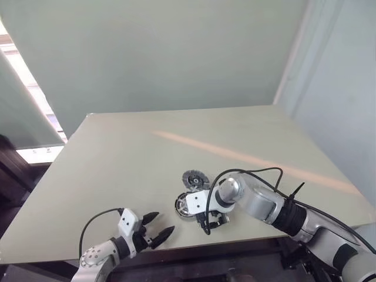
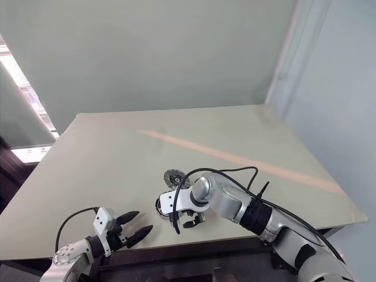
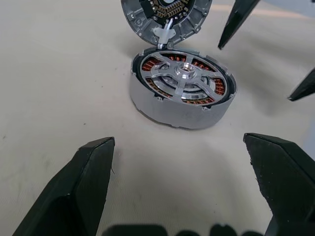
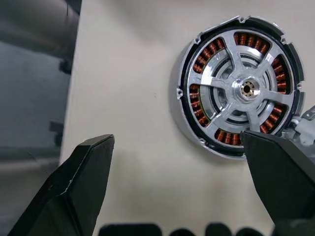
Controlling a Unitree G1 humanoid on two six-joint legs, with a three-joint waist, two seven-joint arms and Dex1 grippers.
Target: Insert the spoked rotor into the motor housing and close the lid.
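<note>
Rotor (image 3: pixel 183 78) seated in copper-wound housing (image 3: pixel 172 110) on counter (image 1: pixel 117 158); both end effectors wide, empty.
Wrist views show spokes and windings; head views partly hide housing behind right end effector (image 1: pixel 207 218). Lid (image 1: pixel 192 177) just beyond. Left end effector (image 1: pixel 157 226) apart.

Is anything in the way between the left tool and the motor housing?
Nothing visible: bare table lies between the open left tool and the motor housing; the lid sits beyond it.

Brushed metal motor housing (image 3: pixel 179 93) with copper windings on matt table (image 3: pixel 59 88).
</note>
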